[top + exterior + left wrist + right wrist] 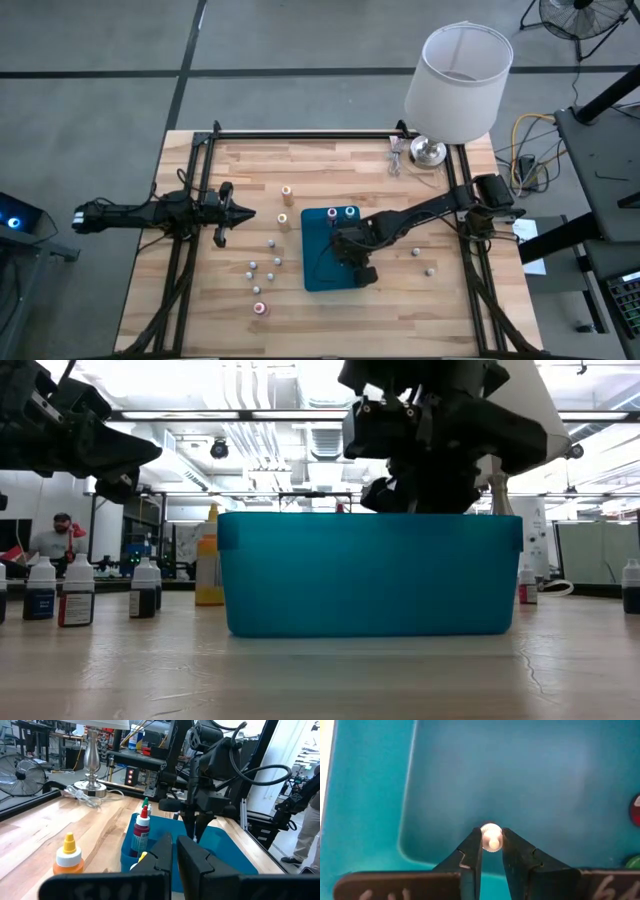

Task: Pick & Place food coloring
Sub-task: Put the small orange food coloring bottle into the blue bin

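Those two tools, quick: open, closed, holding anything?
Left tool: closed, empty.
Right tool: closed on a small white-capped bottle over the teal tray.

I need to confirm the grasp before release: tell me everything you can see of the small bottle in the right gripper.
The small bottle shows only from above in the right wrist view: a round whitish cap with a small nub at its centre. It looks like plastic. The right gripper is shut on it, one dark finger pressed to each side of the cap. It hangs over the floor of the teal tray, near a corner. Its body and whether it touches the floor are hidden.
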Controlling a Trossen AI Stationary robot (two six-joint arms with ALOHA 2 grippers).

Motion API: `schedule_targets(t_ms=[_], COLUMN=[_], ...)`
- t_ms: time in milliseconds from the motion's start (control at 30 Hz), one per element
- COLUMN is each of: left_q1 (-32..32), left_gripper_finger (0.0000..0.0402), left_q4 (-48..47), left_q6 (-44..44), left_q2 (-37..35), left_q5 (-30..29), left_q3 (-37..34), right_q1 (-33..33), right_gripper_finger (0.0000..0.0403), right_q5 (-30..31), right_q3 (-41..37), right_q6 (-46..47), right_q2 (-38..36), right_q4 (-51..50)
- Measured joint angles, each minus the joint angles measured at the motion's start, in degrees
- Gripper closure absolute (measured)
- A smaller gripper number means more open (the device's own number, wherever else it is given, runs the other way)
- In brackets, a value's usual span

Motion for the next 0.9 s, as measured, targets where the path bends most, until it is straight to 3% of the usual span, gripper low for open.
schedule_targets(t_ms=[900], left_q1=[0.0], left_gripper_finger=[0.0402], left_q4=[0.0], left_q6=[0.0], left_q2=[0.0], left_q5=[0.0], left_q3=[0.0], right_q1=[-0.7], right_gripper_finger=[0.0347], right_q5=[1.8], right_q3=[-0.9], right_q6=[2.1], right_q2=[0.0], right_q4=[2.4])
